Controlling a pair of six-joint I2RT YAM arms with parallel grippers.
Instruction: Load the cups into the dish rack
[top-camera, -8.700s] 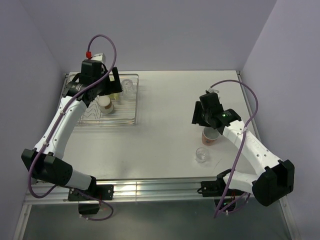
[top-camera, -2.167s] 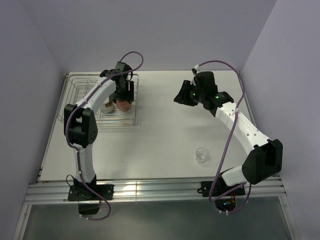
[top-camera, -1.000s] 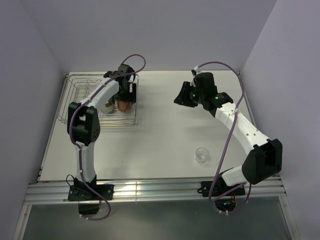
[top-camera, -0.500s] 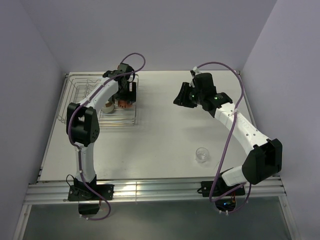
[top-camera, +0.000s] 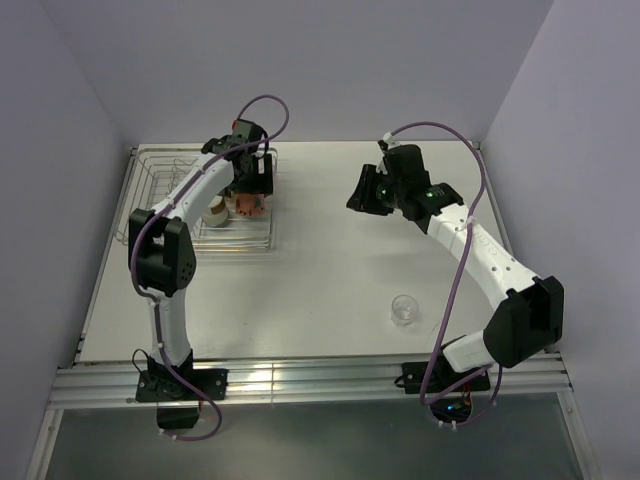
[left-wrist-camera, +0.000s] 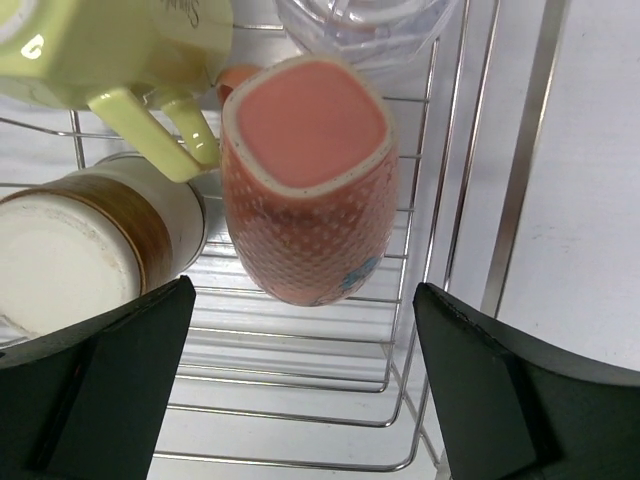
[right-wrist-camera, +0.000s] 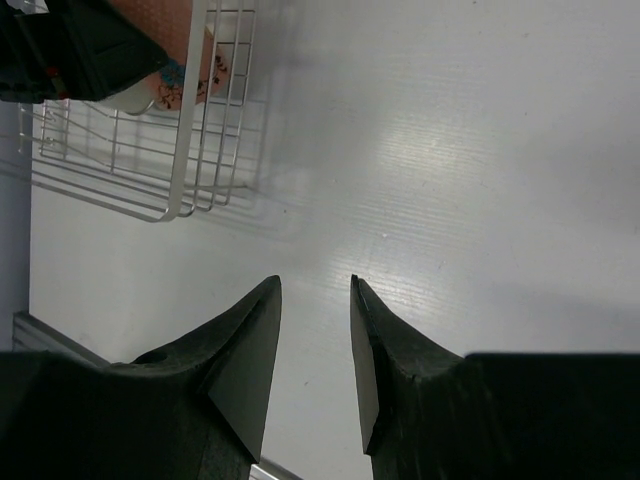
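Observation:
The salmon-pink mug (left-wrist-camera: 305, 190) stands upside down in the wire dish rack (left-wrist-camera: 440, 330), also seen from the top view (top-camera: 247, 205). Beside it in the rack are the pale yellow mug (left-wrist-camera: 110, 50), the brown cup (left-wrist-camera: 90, 250) and a clear tumbler (left-wrist-camera: 360, 25). My left gripper (left-wrist-camera: 305, 370) is wide open just above the salmon mug, touching nothing; it shows in the top view (top-camera: 250, 186). The second clear tumbler (top-camera: 404, 309) stands on the table at the front right. My right gripper (right-wrist-camera: 315, 285) is empty, jaws slightly apart, over mid-table (top-camera: 360, 196).
The rack (top-camera: 160, 160) sits at the back left of the white table; its right rim (right-wrist-camera: 185, 150) shows in the right wrist view. The left arm stretches over the rack. Purple walls close in the back and both sides.
My left gripper has come down over the salmon mug in the rack. The mug stays in the rack. The right arm has moved up and sideways.

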